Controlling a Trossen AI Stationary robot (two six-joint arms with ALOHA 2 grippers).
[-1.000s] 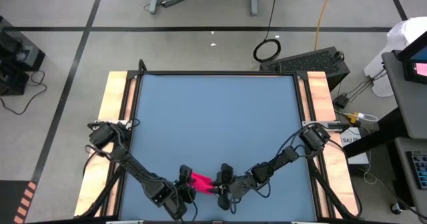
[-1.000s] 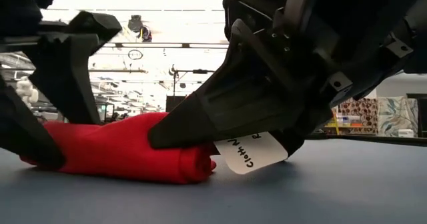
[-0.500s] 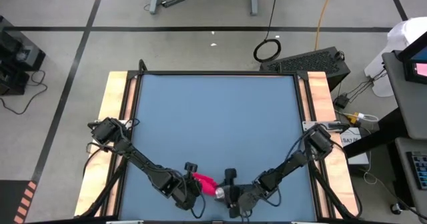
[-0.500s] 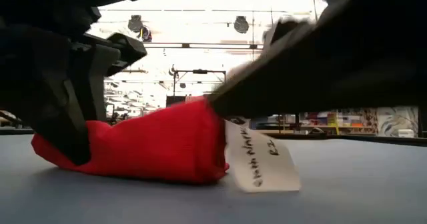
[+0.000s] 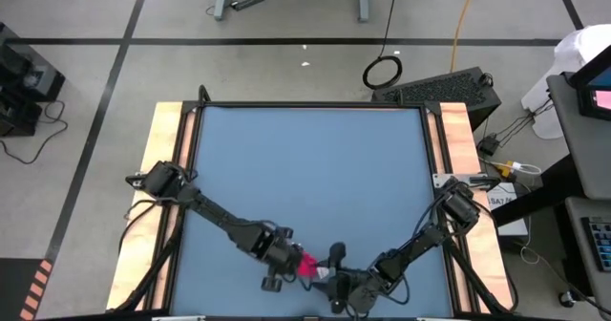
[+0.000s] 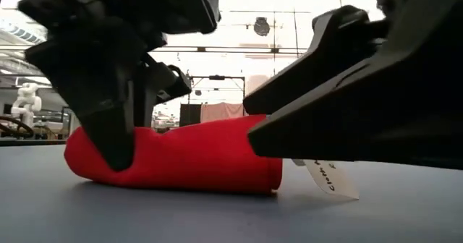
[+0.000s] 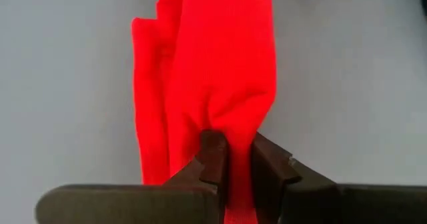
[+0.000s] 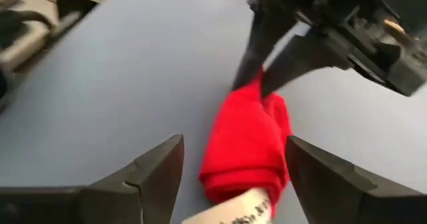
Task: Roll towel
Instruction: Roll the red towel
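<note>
The red towel (image 5: 306,263) lies as a short, thick roll on the blue table (image 5: 305,168) close to its near edge. A white tag (image 6: 329,178) sticks out from its right end. My left gripper (image 7: 233,161) comes down on the roll's left end (image 6: 119,160) and is shut on cloth there. My right gripper (image 8: 233,141) is at the roll's right end, wide open. Its fingers (image 8: 167,164) stand on either side of that end, and I see no contact. My left gripper pinches a puckered fold of cloth (image 7: 230,127) at the roll's left end between its two fingers. It comes steeply from above. How many layers it has, I cannot tell. The roll (image 6: 195,156) lies full length on the table, and the cloth gathers toward the fingers.
The table's near edge (image 5: 305,313) is right behind both grippers. Wooden side rails (image 5: 162,168) run along the left and right. The blue surface stretches away toward the far edge. The two arms meet closely over the towel.
My left gripper has swung toward the table's right, turned, and shut on the roll's left end. My right gripper has let go of the towel, rolled its wrist and opened wide at the right end. The roll has shifted a little to the right and stays on the table.
</note>
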